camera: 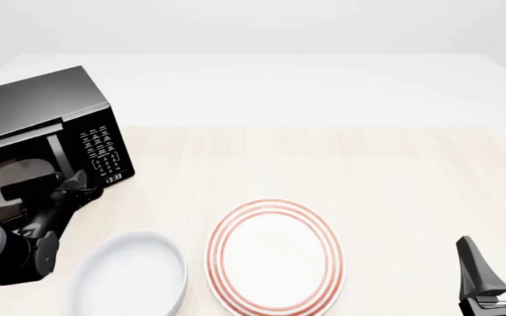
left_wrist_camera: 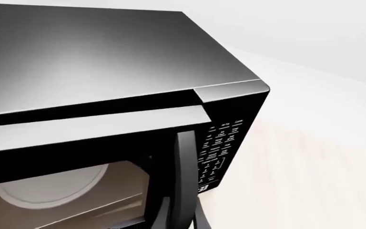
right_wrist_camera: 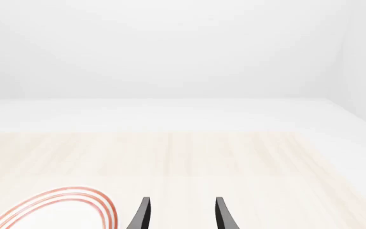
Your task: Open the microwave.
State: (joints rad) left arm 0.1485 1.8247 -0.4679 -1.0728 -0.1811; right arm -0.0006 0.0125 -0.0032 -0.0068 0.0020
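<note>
The microwave [camera: 37, 141] is seen at the far left of the tabletop [camera: 394, 171], its keypad panel [camera: 103, 153] turned toward the centre. The left gripper [camera: 76, 186] is held at the vertical handle [left_wrist_camera: 184, 179], and its jaws appear closed on it, though the contact is partly hidden. The right gripper [camera: 499, 263] is held low at the near right, its jaws parted and holding nothing. A red-ringed plate [camera: 275, 257] and a white bowl [camera: 130, 276] are seen near the front edge.
</note>
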